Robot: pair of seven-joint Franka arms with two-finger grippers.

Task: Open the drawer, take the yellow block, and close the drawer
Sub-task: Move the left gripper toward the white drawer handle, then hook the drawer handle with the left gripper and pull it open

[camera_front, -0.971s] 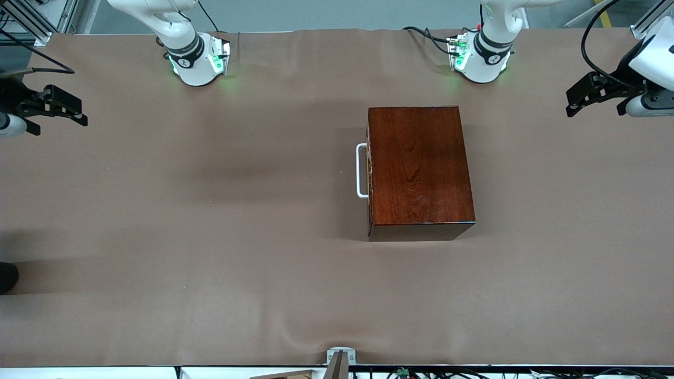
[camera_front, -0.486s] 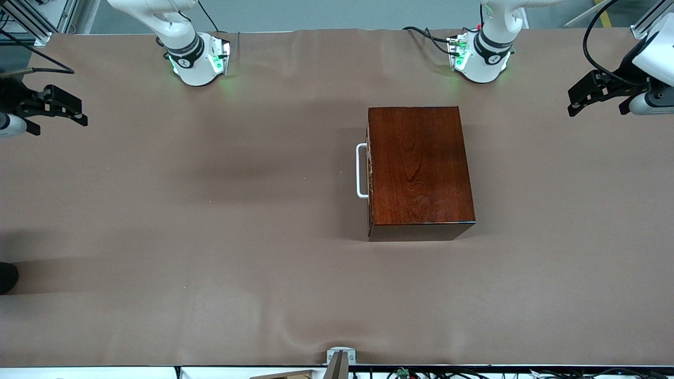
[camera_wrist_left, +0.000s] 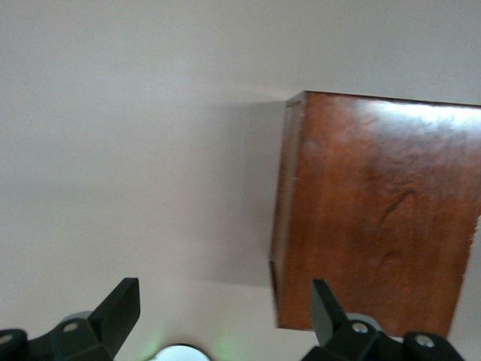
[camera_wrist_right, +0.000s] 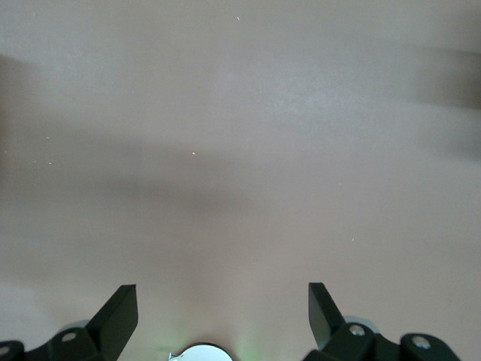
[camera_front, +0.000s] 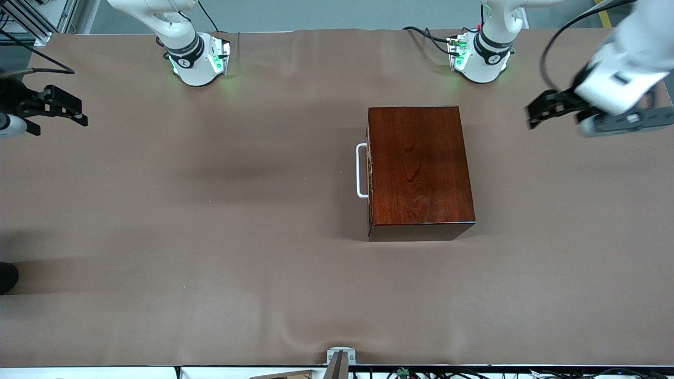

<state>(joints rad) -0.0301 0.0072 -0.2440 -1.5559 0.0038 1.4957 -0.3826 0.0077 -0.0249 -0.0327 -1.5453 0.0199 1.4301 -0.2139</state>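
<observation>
The wooden box (camera_front: 419, 171) sits on the brown table cover (camera_front: 210, 237), a little toward the left arm's end of the table, and its glossy dark red-brown top fills much of the left wrist view (camera_wrist_left: 383, 210). The drawer (camera_front: 370, 173) is pushed fully in, its front flush with the box, and its white handle (camera_front: 361, 171) sticks out on the side facing the right arm's end. The yellow block cannot be seen in any view. The left gripper (camera_front: 541, 109) hangs in the air over the bare cover at the left arm's end of the table, beside the box and apart from it, with its fingers (camera_wrist_left: 120, 304) spread wide and nothing between them. The right gripper (camera_front: 67, 108) waits over the cover at the right arm's end, well apart from the box, and its fingers (camera_wrist_right: 119, 310) are likewise spread with nothing held.
</observation>
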